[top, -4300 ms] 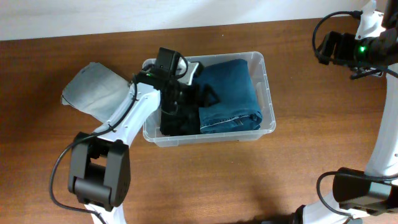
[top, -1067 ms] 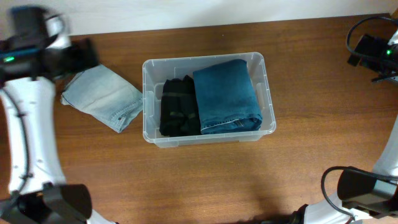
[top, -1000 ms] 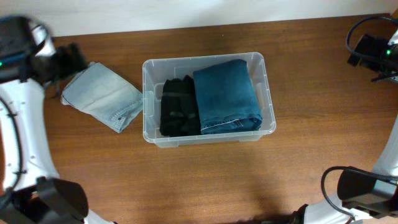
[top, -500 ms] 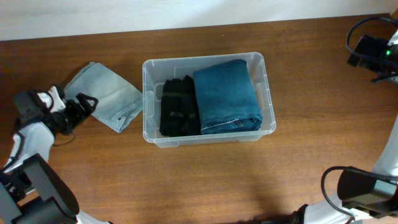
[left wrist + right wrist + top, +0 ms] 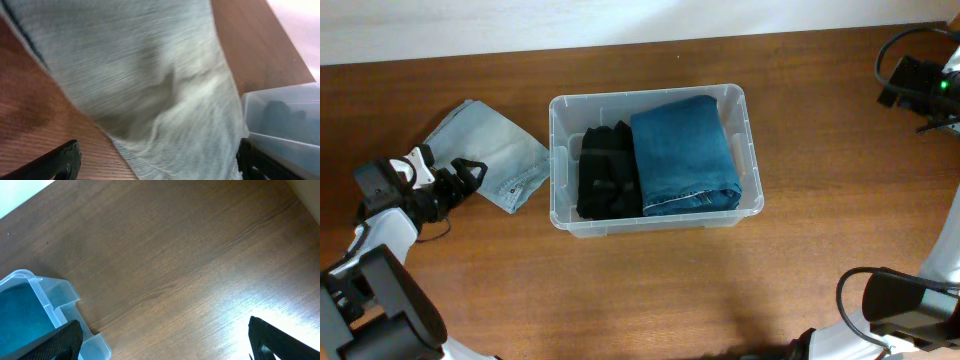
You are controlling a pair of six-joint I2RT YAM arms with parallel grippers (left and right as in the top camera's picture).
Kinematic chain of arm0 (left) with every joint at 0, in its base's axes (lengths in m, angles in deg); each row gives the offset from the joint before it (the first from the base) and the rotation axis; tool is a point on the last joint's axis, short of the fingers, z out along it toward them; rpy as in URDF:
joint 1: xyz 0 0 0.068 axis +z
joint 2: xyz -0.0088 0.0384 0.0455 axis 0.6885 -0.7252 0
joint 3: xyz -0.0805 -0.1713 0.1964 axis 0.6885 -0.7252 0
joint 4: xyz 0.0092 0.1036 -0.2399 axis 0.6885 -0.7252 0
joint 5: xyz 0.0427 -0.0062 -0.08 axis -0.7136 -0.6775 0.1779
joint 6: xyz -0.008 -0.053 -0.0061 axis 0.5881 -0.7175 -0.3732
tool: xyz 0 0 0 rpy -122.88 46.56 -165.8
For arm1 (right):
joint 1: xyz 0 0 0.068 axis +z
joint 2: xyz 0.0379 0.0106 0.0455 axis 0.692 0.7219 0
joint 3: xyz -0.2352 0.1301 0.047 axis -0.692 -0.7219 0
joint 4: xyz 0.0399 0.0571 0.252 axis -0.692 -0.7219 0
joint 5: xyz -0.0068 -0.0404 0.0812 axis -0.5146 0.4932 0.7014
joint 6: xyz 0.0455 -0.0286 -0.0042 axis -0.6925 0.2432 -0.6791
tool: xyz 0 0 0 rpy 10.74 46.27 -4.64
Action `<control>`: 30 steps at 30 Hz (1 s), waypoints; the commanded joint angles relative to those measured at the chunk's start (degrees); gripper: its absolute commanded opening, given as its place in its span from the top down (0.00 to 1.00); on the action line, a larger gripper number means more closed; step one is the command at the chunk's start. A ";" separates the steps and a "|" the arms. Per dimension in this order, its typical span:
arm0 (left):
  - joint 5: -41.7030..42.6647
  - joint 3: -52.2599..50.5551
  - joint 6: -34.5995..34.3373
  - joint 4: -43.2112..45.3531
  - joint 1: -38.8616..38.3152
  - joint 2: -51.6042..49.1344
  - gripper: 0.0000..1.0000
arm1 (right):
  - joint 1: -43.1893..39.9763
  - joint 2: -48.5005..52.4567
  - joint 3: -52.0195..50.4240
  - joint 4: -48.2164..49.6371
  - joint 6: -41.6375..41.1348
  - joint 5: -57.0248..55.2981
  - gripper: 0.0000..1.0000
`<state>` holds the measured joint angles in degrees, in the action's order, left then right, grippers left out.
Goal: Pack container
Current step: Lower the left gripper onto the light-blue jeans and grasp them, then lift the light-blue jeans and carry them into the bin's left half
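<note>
The clear plastic container stands mid-table and holds folded dark blue jeans on its right side and a folded black garment on its left. Folded light blue jeans lie on the table left of it. My left gripper is open, low at the near left edge of the light jeans, with the container corner to its right. My right gripper is open and empty above bare table far right of the container.
The wooden table ends at a pale wall along the far edge. My left arm lies low at the left table edge. My right arm is at the far right corner.
My left arm swung from the container out to the far left, then came down beside the light jeans and edged closer to them. The right arm moved slightly to the right.
</note>
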<state>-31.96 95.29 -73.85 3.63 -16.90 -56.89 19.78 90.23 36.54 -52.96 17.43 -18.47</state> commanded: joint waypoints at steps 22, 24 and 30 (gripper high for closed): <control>10.56 -0.37 -11.04 17.81 -2.36 -13.20 0.30 | 0.00 0.17 0.44 -0.61 0.57 0.37 0.01; 10.56 -0.37 -11.04 18.23 -2.36 -13.20 0.48 | 0.00 0.17 0.44 -0.63 0.57 0.37 0.01; 10.84 -0.35 -12.44 20.79 -2.36 -13.20 0.96 | 0.00 0.17 0.44 -0.63 0.57 0.37 0.02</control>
<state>-22.59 95.51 -84.73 23.02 -18.56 -69.37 19.78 90.25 36.54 -53.55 17.60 -18.25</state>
